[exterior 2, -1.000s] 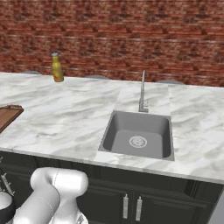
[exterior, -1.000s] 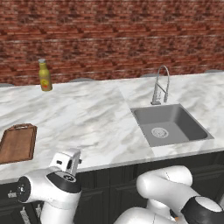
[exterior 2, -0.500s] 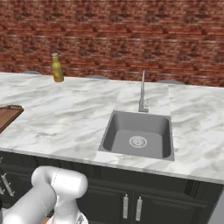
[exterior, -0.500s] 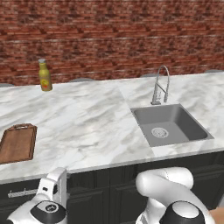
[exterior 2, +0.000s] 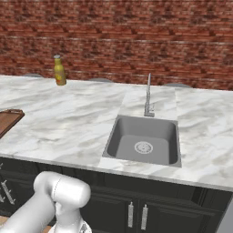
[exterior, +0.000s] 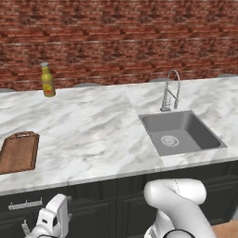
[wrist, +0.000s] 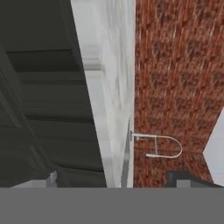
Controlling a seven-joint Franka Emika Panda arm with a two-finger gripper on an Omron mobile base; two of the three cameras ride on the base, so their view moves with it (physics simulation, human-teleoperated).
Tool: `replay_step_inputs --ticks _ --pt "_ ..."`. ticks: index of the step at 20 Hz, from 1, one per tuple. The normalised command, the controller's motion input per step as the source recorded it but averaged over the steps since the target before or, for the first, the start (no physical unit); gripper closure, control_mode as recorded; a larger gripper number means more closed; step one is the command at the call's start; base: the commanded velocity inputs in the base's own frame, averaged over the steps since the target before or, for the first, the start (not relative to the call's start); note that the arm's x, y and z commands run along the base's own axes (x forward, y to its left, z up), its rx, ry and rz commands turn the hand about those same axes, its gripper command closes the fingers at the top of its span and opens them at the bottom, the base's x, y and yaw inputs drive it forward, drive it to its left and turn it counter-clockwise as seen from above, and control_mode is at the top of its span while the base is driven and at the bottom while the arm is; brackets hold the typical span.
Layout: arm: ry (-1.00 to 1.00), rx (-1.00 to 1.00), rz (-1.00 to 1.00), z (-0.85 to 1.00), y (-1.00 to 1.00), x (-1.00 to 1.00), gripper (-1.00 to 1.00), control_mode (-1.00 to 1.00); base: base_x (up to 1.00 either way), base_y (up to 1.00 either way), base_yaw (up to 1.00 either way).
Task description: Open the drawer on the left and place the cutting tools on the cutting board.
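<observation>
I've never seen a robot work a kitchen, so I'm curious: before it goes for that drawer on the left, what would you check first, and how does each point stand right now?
1. Drawer shut, its silver bar handle in sight: ok.
2. Hand open, nothing between its tips: ok.
3. Hand lined up with the drawer handle: cannot tell; the hand view looks along the cabinet fronts and counter edge, not at the handle.
4. Cutting board lying flat on the counter with room for the tools: ok.
5. Cutting tools located: cannot tell; presumably inside the shut drawer.
6. Bottle standing far from the board, out of the way: ok.
</observation>
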Motion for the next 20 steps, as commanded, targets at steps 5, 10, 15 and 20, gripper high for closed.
replay_step_inputs --ticks 5,10,15,20 --pt "-0.12 0.00 0.00 -0.43 0.18 0.22 -1.00 -1.00 0.00 0.00 0.00" --pt "-0.06 0.00 0.00 -0.36 0.24 0.43 -1.00 -1.00 0.00 0.00 0.00" --pt "-0.04 0.00 0.02 -0.30 0.40 0.21 -1.00 -1.00 0.00 0.00 0.00" --pt "-0.03 0.00 0.04 -0.32 0.54 0.18 -1.00 -1.00 0.00 0.00 0.00"
